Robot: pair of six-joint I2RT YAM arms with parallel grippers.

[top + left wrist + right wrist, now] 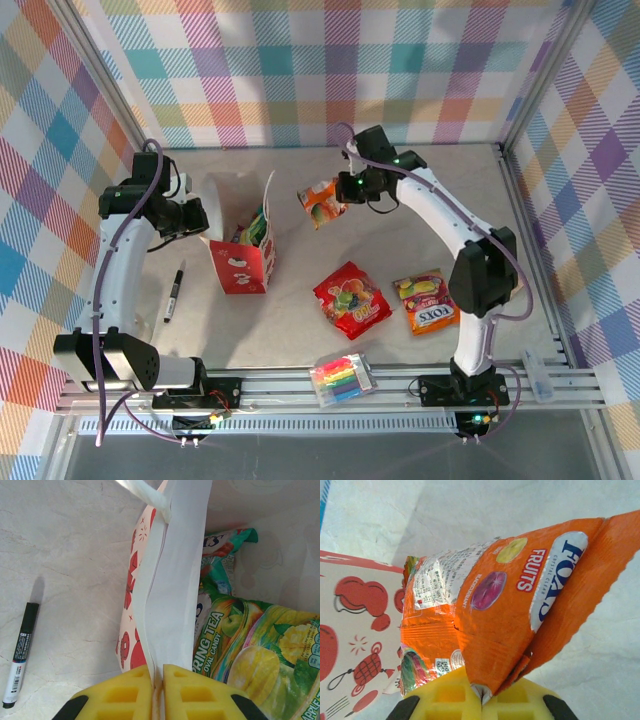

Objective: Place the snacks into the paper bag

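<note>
Our right gripper (pixel 346 188), arm bent at the elbow and reaching left, pinches a glossy, crinkled orange pouch (pixel 322 203) by its serrated edge, aloft just right of the upright paper bag (pixel 243 262). Our left gripper (pixel 203 222) clamps the bag's smooth white wall; a shiny yellow-green pouch (pixel 260 650) lies inside.

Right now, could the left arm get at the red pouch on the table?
Probably not. Its tool is shut on the paper bag wall, and the bag stands between it and the red pouch.
</note>
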